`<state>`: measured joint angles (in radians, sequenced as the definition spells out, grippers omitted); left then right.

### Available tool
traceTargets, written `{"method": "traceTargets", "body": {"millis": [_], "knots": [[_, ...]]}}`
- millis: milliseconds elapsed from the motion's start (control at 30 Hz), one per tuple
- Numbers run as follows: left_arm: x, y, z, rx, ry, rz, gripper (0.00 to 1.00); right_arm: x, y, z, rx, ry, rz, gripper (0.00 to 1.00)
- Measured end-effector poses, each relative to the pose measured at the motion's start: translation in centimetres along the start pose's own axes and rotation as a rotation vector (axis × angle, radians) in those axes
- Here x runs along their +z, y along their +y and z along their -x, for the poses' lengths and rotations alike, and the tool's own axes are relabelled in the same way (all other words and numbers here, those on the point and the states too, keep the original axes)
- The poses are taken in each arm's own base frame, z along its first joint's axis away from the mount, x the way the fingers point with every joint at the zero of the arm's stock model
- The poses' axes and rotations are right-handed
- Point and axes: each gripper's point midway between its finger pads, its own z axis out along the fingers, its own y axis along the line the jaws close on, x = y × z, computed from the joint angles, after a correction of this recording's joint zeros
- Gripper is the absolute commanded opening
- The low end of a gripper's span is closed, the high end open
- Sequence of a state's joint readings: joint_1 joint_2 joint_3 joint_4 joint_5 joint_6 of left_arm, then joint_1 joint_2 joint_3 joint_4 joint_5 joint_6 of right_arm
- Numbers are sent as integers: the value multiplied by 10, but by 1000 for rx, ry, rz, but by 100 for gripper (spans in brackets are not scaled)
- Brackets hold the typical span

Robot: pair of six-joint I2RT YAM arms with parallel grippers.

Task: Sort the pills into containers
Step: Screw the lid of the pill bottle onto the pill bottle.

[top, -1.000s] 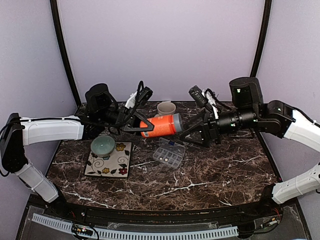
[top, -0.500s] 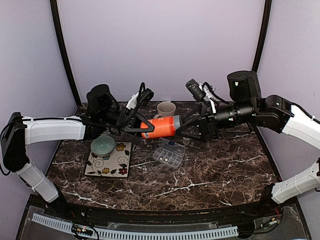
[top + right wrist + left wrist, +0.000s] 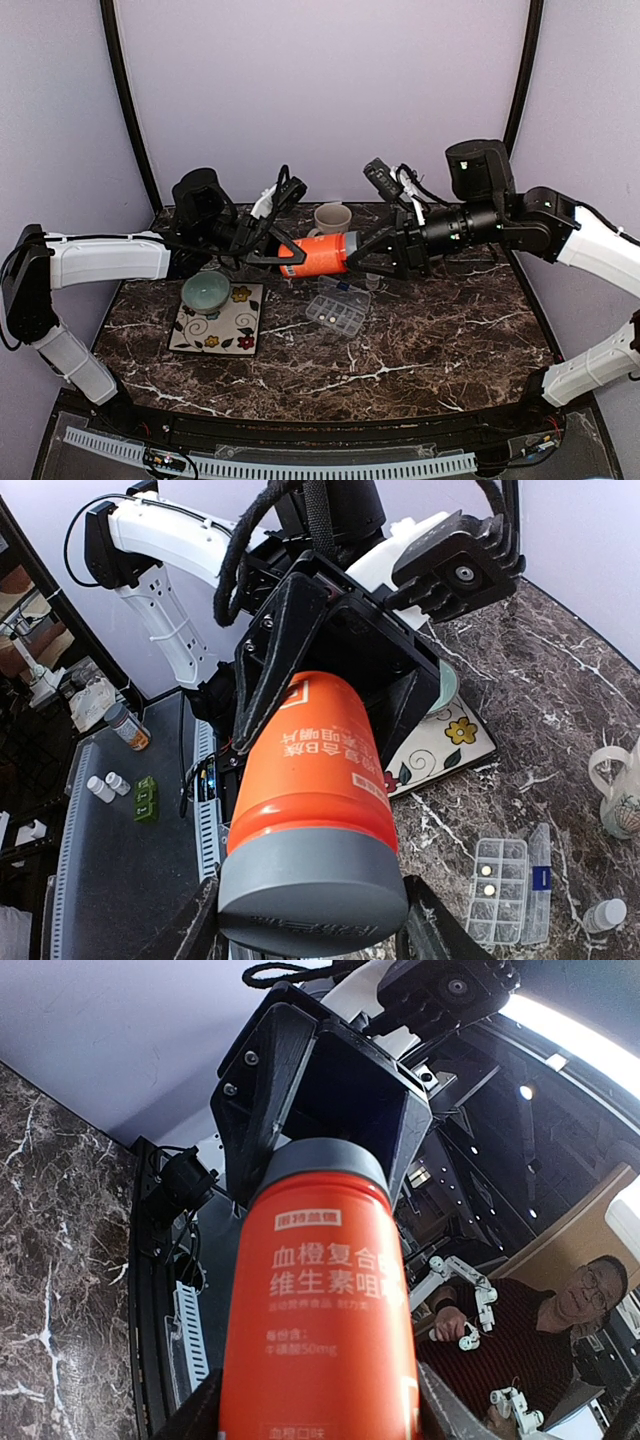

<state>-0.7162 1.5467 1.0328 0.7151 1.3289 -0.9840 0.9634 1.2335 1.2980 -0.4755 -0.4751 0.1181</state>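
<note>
An orange bottle with a grey cap hangs level above the table between both arms. My left gripper is shut on its base end; in the left wrist view the bottle fills the space between the fingers. My right gripper is shut on the bottle too, with one finger either side of the cap. The clear organiser box lies open below the bottle. Two white pills sit in its compartments.
A cream mug stands at the back behind the bottle. A pale green bowl sits on a floral tile at the left. A small white vial lies beside the organiser.
My right gripper has moved left and now grips the bottle's cap. The left gripper and the bottle have hardly moved.
</note>
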Motion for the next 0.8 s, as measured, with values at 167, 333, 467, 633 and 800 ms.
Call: {"method": "traceTargets", "body": {"millis": [167, 333, 467, 633, 800], "knots": [[0, 0, 0, 3, 3, -2, 0, 1, 1, 1, 0, 5, 2, 24], [-1, 4, -3, 16, 14, 12, 0, 3, -1, -3, 19, 41, -6, 22], [-1, 6, -1, 35, 22, 40, 0, 4, -4, -4, 38, 69, -26, 18], [-2, 4, 0, 82, 16, 76, 0, 5, -4, -2, 78, 76, -25, 16], [-3, 2, -1, 112, 14, 90, 0, 7, -2, 0, 139, 70, -7, 16]]}}
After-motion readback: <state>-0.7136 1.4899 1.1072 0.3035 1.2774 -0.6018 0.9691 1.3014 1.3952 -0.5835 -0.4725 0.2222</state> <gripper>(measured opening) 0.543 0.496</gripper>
